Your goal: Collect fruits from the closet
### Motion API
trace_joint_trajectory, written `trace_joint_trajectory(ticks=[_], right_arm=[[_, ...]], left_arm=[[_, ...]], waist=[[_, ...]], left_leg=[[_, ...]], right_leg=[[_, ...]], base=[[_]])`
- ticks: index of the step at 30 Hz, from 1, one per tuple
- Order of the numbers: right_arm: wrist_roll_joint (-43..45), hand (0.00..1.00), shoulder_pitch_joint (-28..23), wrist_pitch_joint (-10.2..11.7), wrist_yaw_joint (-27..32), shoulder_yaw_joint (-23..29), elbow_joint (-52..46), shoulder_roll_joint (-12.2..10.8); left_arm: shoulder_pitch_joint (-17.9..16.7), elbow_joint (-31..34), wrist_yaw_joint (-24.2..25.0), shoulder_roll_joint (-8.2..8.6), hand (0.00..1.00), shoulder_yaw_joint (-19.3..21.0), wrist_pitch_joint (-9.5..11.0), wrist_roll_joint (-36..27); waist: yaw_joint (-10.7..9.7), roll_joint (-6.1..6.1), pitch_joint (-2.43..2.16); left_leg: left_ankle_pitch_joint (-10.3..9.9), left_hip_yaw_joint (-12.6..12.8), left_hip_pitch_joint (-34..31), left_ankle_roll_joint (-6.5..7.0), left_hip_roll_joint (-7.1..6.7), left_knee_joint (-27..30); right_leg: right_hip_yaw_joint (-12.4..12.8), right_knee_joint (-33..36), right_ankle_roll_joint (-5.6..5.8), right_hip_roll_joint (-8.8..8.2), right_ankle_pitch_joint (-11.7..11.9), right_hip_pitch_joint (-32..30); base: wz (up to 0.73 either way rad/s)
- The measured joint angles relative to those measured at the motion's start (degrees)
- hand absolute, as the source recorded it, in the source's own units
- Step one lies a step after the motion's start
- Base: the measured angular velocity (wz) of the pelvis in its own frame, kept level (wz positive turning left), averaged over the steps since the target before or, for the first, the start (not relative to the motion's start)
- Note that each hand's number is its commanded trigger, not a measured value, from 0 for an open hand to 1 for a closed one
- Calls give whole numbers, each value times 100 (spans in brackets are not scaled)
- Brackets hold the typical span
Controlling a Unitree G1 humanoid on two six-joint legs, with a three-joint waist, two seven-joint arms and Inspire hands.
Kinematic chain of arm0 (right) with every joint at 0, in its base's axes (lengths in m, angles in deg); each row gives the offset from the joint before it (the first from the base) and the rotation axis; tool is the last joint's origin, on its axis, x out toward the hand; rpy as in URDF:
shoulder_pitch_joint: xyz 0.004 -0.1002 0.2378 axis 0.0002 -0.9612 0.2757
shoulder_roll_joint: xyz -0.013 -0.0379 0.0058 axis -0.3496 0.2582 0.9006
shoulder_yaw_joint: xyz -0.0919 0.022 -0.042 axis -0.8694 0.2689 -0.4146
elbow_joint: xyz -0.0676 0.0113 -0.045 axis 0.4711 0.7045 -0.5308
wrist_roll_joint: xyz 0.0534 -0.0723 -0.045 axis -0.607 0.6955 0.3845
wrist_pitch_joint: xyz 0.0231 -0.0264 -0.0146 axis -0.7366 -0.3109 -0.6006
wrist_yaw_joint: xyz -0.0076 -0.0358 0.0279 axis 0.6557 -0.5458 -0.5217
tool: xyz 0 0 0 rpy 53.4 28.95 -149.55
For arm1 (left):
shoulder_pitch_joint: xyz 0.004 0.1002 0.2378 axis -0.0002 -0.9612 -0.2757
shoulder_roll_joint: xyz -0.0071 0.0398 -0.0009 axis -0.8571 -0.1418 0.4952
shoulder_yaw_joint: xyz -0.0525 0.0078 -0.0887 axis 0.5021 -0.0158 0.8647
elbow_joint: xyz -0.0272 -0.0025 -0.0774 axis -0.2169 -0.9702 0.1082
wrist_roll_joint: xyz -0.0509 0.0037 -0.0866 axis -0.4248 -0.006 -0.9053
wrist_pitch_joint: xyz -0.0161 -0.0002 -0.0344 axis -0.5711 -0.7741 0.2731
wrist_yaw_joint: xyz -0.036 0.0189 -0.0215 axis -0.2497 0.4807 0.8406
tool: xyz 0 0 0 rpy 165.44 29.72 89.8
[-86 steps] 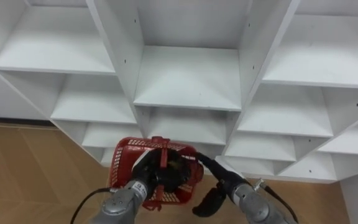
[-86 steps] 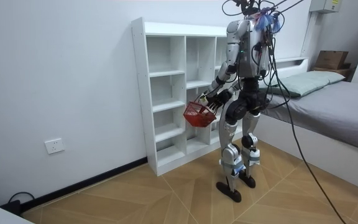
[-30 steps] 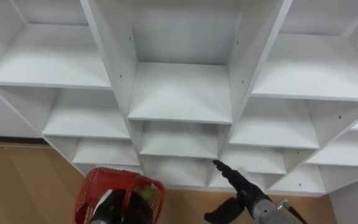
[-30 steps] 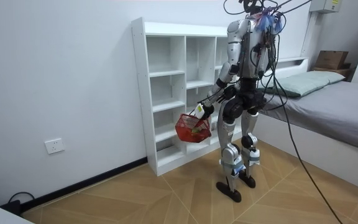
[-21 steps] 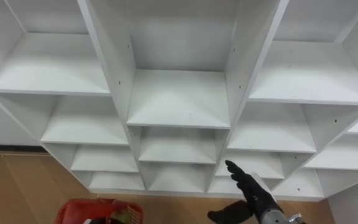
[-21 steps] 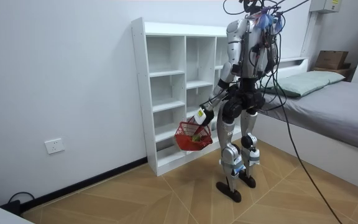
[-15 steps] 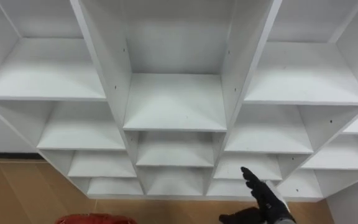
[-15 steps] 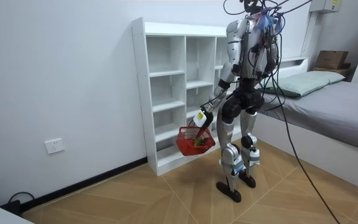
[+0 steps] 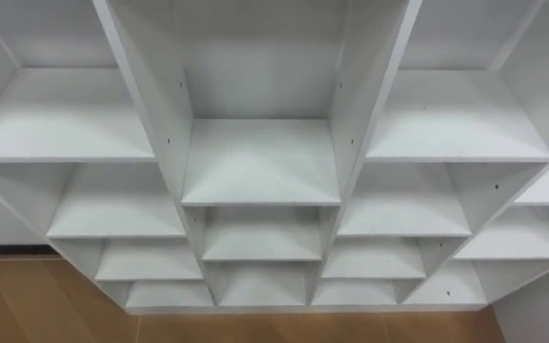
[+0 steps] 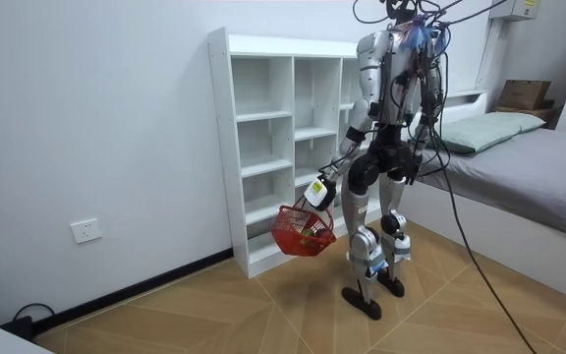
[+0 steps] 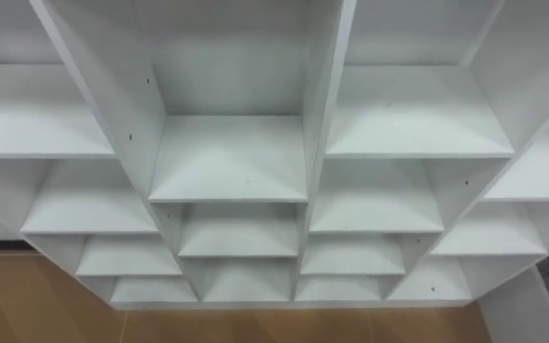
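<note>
The robot stands upright on the wood floor [image 10: 214,315], close before the white closet [image 10: 263,147], facing it, with the bed [image 10: 538,167] behind it at the room view's right. Its left arm hangs down and a little forward on the side nearer the camera, and the left hand [image 10: 312,200] grasps the handle of the red basket [image 10: 288,236], which hangs from it at about knee height, just in front of the closet's lower shelves and clear of the floor. Inside the basket lies some fruit [image 10: 311,229] (green and yellowish bits seen through the mesh, too small to tell what kind or how many). From the head, the eye views look down into the closet's white compartments, four columns side by side with several shelves each. On the wall [image 10: 86,118] left of the closet, low down, sits a white socket [image 10: 84,231].
</note>
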Motion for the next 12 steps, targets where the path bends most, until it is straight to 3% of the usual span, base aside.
trace_joint_trajectory(ticks=[4, 12], right_arm=[[11, 0, 43, -251, -58, 94, 385, -7], [365, 0, 119, -817, -228, 83, 797, -53]], left_arm=[[-5, 7, 2, 48, 100, 24, -159, 28], [-47, -61, 89, 94, 100, 15, -473, 30]], waist=[[-8, -31, -16], [-7, -48, -1]], left_leg=[[-15, 0, 9, 10, -2, 12], [-62, 3, 101, 14, 0, 9]], right_leg=[[15, 6, 15, -7, -13, 12], [141, 9, 16, 20, -28, 67]], base=[[0], [-2]])
